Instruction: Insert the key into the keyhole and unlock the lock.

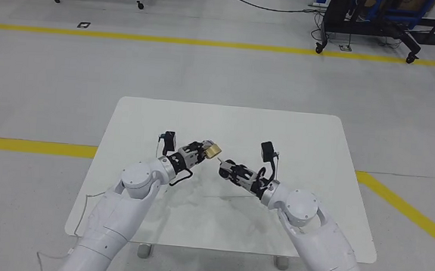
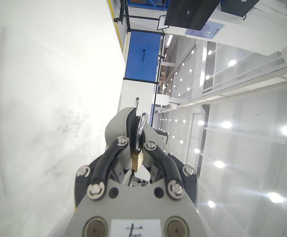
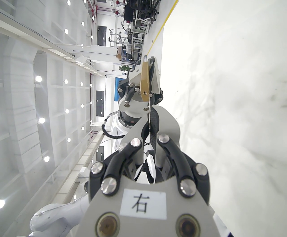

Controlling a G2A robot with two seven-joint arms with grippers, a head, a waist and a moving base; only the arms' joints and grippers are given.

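My left gripper (image 1: 203,150) is shut on a brass padlock (image 1: 212,148) and holds it above the middle of the white table (image 1: 301,134). In the left wrist view the brass body (image 2: 135,159) and silver shackle (image 2: 142,124) sit pinched between the fingers. My right gripper (image 1: 227,169) is shut on a silver key (image 3: 149,110), held just right of the lock. In the right wrist view the key's tip reaches the padlock's (image 3: 144,78) bottom face, right beside the keyhole (image 3: 145,92). Whether the tip has entered I cannot tell.
Both arms meet over the table's centre. Yellow floor lines (image 1: 209,42) run behind and beside the table, with equipment stands (image 1: 369,25) far back.
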